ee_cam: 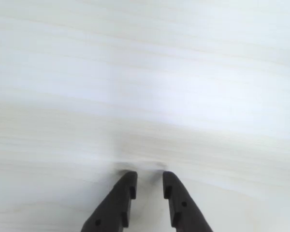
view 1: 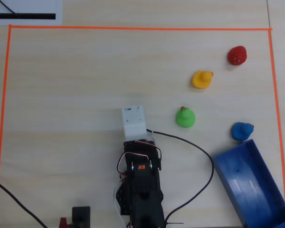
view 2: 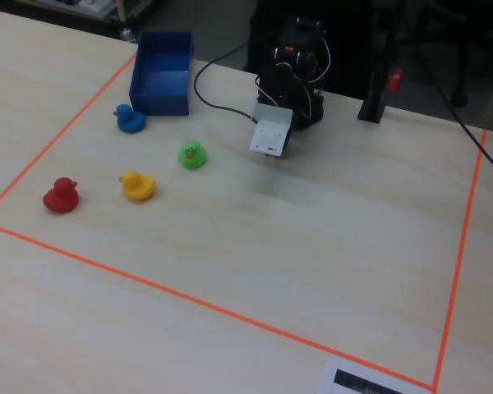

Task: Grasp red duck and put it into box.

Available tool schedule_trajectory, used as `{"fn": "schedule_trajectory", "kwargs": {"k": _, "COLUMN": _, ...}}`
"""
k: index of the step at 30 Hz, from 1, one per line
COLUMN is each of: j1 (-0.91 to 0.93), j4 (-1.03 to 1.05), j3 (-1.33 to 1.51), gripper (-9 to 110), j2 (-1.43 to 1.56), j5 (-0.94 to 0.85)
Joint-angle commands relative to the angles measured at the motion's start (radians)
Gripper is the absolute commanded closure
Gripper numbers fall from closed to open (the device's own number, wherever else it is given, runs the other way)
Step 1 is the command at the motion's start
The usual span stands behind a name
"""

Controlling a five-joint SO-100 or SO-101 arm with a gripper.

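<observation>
The red duck (view 1: 237, 55) sits near the far right corner of the taped area in the overhead view and at the left in the fixed view (view 2: 61, 195). The box (view 1: 254, 187) is a long blue tray at the lower right of the overhead view, and it is empty (view 2: 160, 82). My gripper (ee_cam: 149, 179) points down at bare table in the wrist view, its jaws a little apart with nothing between them. In the overhead view it is hidden under the white wrist housing (view 1: 134, 121), far from the red duck.
A yellow duck (view 1: 202, 79) and a green duck (view 1: 185, 117) lie between the arm and the red duck. The blue duck is just beyond the box's end. Orange tape (view 1: 133, 28) frames the area. A black cable (view 1: 206, 159) loops beside the arm base.
</observation>
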Motion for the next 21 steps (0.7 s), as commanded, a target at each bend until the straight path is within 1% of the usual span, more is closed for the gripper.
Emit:
{"fn": "schedule_trajectory", "kwargs": {"k": 1, "j1": 0.005, "j4": 0.028, "j3": -0.003, "gripper": 93, "j2": 0.000, "j5": 0.003}}
{"fn": "schedule_trajectory", "kwargs": {"k": 6, "j1": 0.020, "j4": 0.028, "j3": -0.003, "gripper": 93, "j2": 0.000, "j5": 0.003}}
{"fn": "schedule_trajectory", "kwargs": {"k": 8, "j1": 0.025, "j4": 0.028, "j3": -0.003, "gripper": 90, "j2": 0.000, "j5": 0.003}}
{"fn": "schedule_trajectory", "kwargs": {"k": 11, "j1": 0.014, "j4": 0.028, "j3": -0.003, "gripper": 90, "j2": 0.000, "j5": 0.003}}
{"fn": "schedule_trajectory", "kwargs": {"k": 12, "j1": 0.014, "j4": 0.028, "j3": -0.003, "gripper": 92, "j2": 0.000, "j5": 0.003}}
{"fn": "schedule_trajectory", "kwargs": {"k": 13, "j1": 0.014, "j4": 0.028, "j3": -0.003, "gripper": 98, "j2": 0.000, "j5": 0.003}}
{"fn": "schedule_trajectory", "kwargs": {"k": 16, "j1": 0.018, "j4": 0.015, "j3": -0.003, "gripper": 101, "j2": 0.000, "j5": -0.006}}
{"fn": "schedule_trajectory", "kwargs": {"k": 18, "j1": 0.034, "j4": -0.040, "j3": -0.003, "gripper": 101, "j2": -0.006, "j5": 0.002}}
{"fn": "schedule_trajectory", "kwargs": {"k": 21, "j1": 0.080, "j4": -0.262, "j3": -0.011, "gripper": 101, "j2": -0.104, "j5": 0.009}}
